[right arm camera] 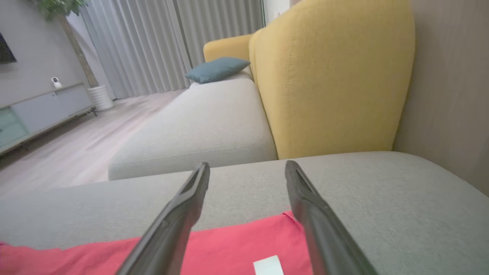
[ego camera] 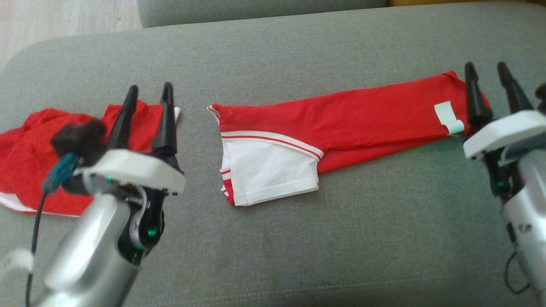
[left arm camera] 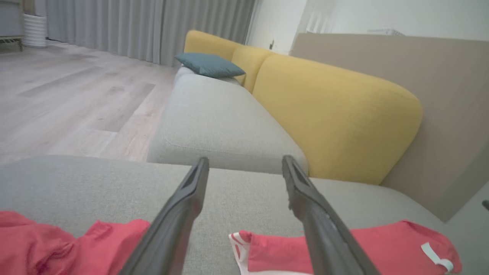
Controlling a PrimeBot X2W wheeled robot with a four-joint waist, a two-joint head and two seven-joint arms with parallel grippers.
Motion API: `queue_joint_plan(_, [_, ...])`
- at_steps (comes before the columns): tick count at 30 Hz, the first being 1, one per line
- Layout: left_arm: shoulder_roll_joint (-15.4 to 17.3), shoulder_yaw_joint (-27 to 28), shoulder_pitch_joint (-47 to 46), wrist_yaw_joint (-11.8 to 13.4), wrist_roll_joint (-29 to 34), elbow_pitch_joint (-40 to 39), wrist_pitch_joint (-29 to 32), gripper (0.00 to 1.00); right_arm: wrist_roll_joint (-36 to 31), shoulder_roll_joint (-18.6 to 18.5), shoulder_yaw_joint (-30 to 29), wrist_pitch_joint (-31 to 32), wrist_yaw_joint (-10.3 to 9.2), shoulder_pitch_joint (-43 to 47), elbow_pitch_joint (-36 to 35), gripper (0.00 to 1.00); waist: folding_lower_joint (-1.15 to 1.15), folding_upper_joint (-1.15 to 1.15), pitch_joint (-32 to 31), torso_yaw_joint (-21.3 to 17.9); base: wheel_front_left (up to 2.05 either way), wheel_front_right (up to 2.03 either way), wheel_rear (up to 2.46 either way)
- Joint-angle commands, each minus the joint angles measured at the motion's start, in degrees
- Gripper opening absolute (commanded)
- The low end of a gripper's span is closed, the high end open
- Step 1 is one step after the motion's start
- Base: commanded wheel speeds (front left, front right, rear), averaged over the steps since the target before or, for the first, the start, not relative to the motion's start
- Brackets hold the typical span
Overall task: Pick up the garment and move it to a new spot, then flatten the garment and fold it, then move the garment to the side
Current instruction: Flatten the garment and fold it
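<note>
Garment: the folded red garment lies flat on the grey cushion, from its middle out toward its right edge. It has a white sleeve at one end and a white label at the other.
Long axis: runs across the cushion from left to right, with the label end tilted slightly toward the far edge.
Right gripper: fingers apart and empty, at the garment's right end just beside the label. Its wrist view shows red cloth and the label lying below, between the fingers.
Left gripper: fingers apart, holding nothing, over the corner of a second red garment near the cushion's left edge.
Gap: the sleeve end lies to the left gripper's right, across a strip of bare cushion.
Nearer arm: the right gripper for the label end. The left gripper must shift inward to reach the sleeve end.
Judgement: the garment looks folded lengthwise, so either an end-to-end fold or the move aside likely comes next.
</note>
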Motion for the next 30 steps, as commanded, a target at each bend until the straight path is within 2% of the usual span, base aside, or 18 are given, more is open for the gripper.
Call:
queue_joint_plan(1, [-0.78, 6.10, 1.49, -1.15, 2.75, -2.88, -0.67, 1.00, -0.69, 0.36, -0.31, -1.49, 0.21, 1.74, -3.77, 1.00, 0.00, 0.00, -0.27, 0.06, 0.00, 0.00, 0.00])
queue_joint_plan(2, [-0.78, 6.10, 1.49, -1.15, 2.75, -2.88, -0.67, 1.00, -0.69, 0.36, -0.31, -1.49, 0.21, 1.74, -3.77, 1.00, 0.00, 0.00, -0.27, 0.06, 0.00, 0.00, 0.00])
queue_joint_plan(5, [-4.60, 11.27, 6.18, -3.40, 7.34, -4.28, -0.67, 1.00, -2.57, 2.04, -2.74, -2.57, 0.21, 5.53, -7.03, 1.00, 0.00, 0.00, -0.79, 0.18, 0.00, 0.00, 0.00])
queue_joint_plan(11, [-11.48, 18.31, 13.10, -8.95, 15.57, -4.00, -0.68, 1.00, -7.94, 7.01, -7.98, -3.13, 0.21, 12.88, -12.03, 1.00, 0.00, 0.00, -1.40, 0.12, 0.00, 0.00, 0.00])
queue_joint_plan(15, [-14.33, 21.17, 15.09, -12.65, 19.26, -2.24, -0.68, 1.00, -10.50, 9.30, -10.47, -3.15, 0.21, 15.20, -14.07, 1.00, 0.00, 0.00, -1.72, 0.18, 0.00, 0.00, 0.00])
queue_joint_plan(19, [-16.03, 23.11, 15.08, -15.46, 21.36, -0.91, -0.68, 1.00, -12.50, 10.00, -11.95, -1.70, 0.21, 15.70, -15.34, 1.00, 0.00, 0.00, -1.30, 0.69, 0.00, 0.00, 0.00])
queue_joint_plan(23, [-17.00, 24.16, 14.33, -17.25, 22.62, 0.14, -0.68, 1.00, -13.56, 9.84, -15.01, 0.97, 0.21, 14.33, -14.86, 1.00, 0.00, 0.00, 0.42, 1.49, 0.00, 0.00, 0.00])
queue_joint_plan(30, [-17.64, 23.82, 12.20, -18.92, 23.90, 2.13, -0.69, 1.00, -15.07, 8.67, -27.17, 6.03, 0.21, 7.44, -7.60, 1.00, 0.00, 0.00, 4.83, 4.00, 0.00, 0.00, 0.00])
